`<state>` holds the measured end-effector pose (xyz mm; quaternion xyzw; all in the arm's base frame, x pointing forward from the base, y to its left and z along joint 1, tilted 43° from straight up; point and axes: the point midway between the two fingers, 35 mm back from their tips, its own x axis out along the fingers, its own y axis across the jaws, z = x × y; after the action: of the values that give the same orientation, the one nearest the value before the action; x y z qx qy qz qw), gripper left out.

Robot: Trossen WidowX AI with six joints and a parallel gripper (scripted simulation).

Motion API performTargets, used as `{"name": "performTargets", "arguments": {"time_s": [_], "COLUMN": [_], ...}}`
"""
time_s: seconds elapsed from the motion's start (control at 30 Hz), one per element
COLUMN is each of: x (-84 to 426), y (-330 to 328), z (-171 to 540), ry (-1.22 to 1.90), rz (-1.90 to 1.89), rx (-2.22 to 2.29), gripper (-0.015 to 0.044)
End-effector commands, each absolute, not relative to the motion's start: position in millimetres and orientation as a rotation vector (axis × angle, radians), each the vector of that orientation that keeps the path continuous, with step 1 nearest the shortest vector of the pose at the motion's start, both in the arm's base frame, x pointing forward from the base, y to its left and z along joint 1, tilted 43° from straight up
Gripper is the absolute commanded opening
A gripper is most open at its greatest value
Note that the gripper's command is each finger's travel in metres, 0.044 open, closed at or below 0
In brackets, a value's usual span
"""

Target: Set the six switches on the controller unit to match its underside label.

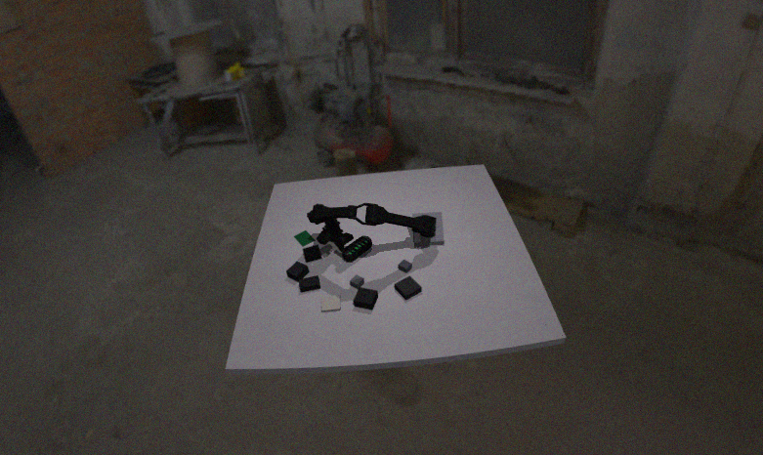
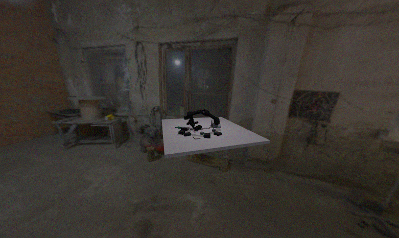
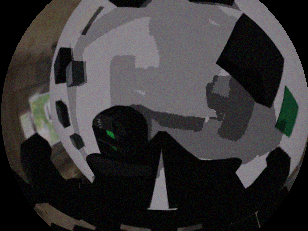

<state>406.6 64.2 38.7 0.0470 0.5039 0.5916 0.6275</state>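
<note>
- We've got our gripper (image 1: 341, 246) (image 3: 162, 134) closed on nothing, right near the controller unit (image 1: 357, 248) (image 2: 197, 127) (image 3: 121, 130)!
- There's the unit on the bench (image 1: 463, 294) (image 2: 224, 139), green showing on its switches.
- A green square (image 1: 303, 237) (image 2: 178, 127) (image 3: 287, 112) lies beyond our gripper.

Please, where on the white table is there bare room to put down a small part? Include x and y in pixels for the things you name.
In the top view, the broad right part of the table (image 1: 486, 270) (image 2: 239, 139) is bare, between the dark block (image 1: 407, 287) nearest it and the right edge. A strip along the front edge, below the cream plate (image 1: 330, 305), is bare also. It is crowded at left, where the controller unit (image 1: 357, 248), gripper and dark blocks gather.
</note>
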Motion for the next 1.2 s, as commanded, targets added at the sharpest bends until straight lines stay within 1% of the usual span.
{"name": "performTargets", "arguments": {"time_s": [0.0, 1.17], "x": [407.3, 399.3], "y": [69.0, 77.3], "z": [34.2, 36.2], "ry": [1.141, 1.138], "rz": [1.373, 1.382], "rx": [0.103, 0.101], "gripper": [0.0000, 0.0000]}}
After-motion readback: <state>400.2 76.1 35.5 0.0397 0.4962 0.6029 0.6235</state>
